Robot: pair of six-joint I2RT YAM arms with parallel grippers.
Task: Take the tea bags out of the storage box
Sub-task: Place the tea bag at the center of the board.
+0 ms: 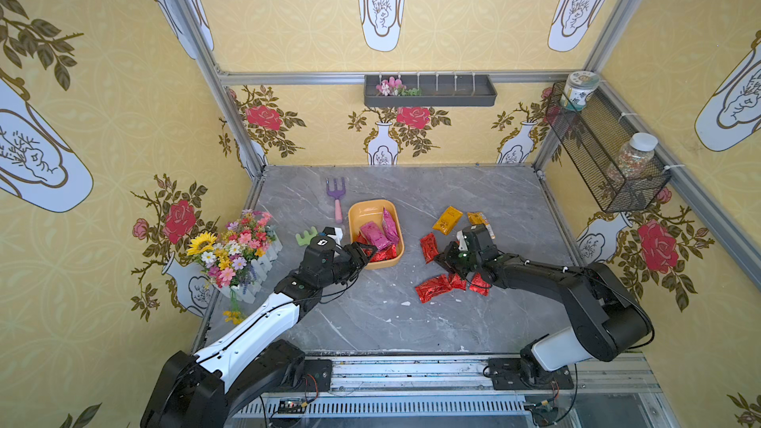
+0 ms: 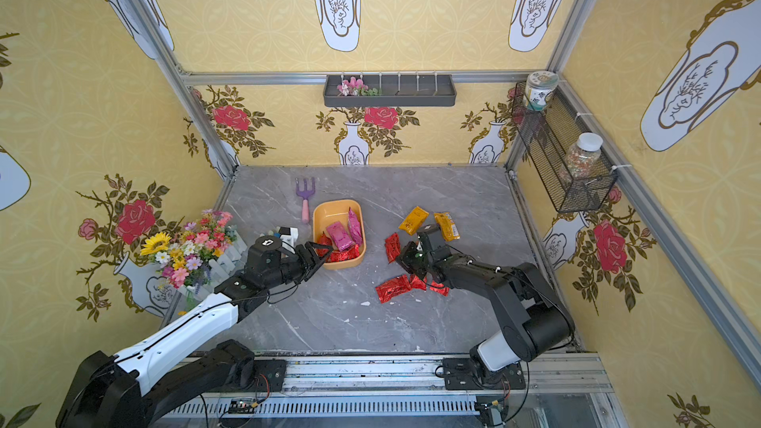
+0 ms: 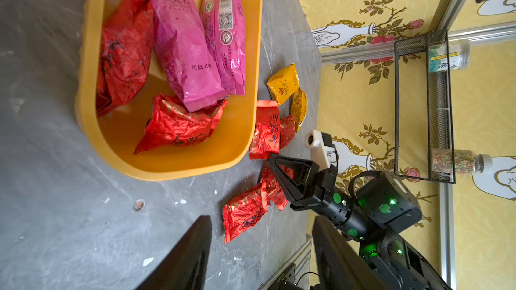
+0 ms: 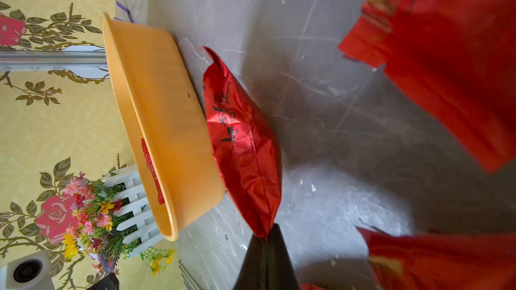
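Veined grey tabletop (image 1: 370, 314) bears storage box (image 1: 364, 209), crinkly tea bags (image 1: 432, 288).

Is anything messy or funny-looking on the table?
A bit. Red tea bags lie crumpled and overlapping on the table outside the storage box, and small white flecks dot the grey top. Nothing looks broken.

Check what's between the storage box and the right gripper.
One red tea bag, beside the storage box, just ahead of the right gripper; clearest in right wrist view.
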